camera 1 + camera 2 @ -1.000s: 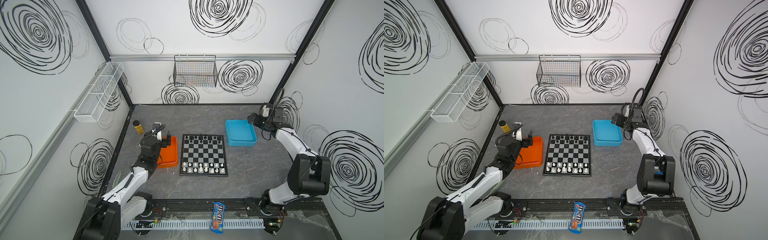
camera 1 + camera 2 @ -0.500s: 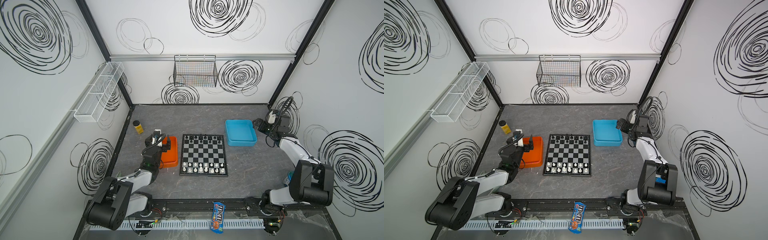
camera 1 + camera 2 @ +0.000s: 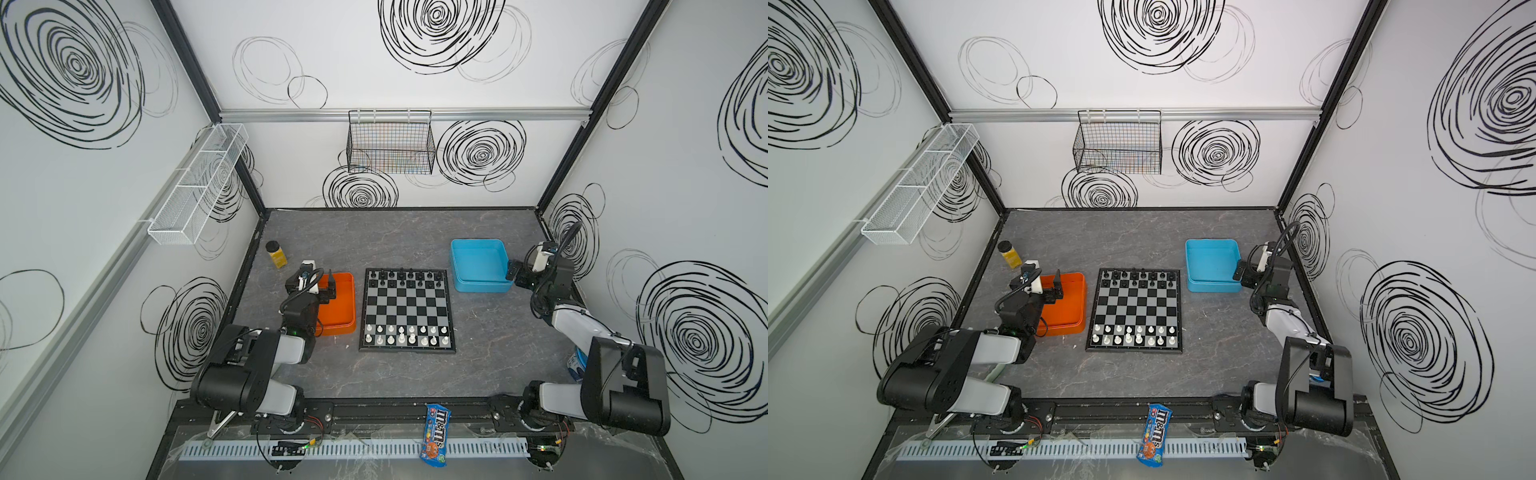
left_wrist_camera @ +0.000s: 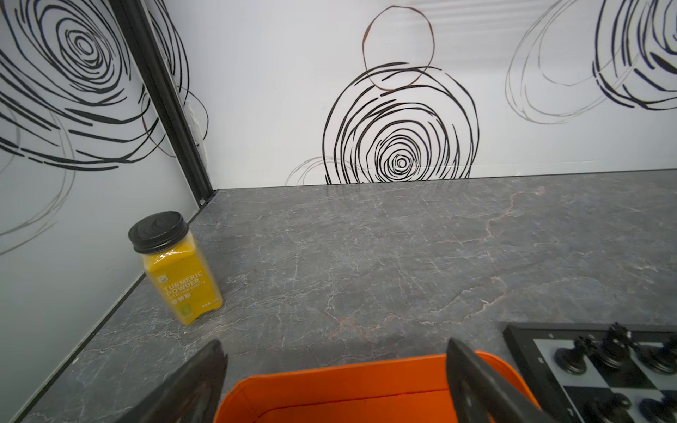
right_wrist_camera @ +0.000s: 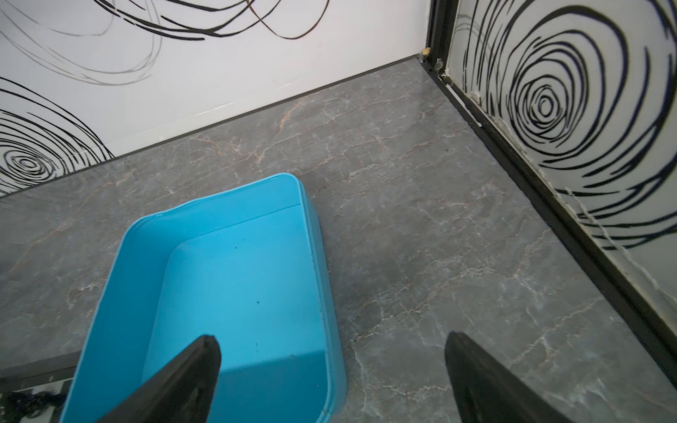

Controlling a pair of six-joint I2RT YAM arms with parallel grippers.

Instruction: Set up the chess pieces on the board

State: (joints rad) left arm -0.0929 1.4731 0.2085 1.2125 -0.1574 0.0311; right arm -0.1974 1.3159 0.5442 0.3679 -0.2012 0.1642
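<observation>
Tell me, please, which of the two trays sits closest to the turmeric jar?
The orange tray, left of the board: the turmeric jar stands beyond it, whereas the blue tray lies right of the board.

Both top views overhead, sharing whole table point(image 3: 374, 241), wrist cameras low, facing wall point(image 4: 293, 110)

You have the board point(image 3: 406, 308) lying flat about the middle of the desk point(image 3: 478, 357), its thin black frame square to the desk's edges and its black and silver-grey checks facing up. The black pieces point(image 3: 410, 274) stand along the two rows nearest the desk's far edge. The glossy white pieces point(image 3: 401, 331) stand along the two rows nearest its near edge. You cannot tell the piece types apart at this size.
</observation>
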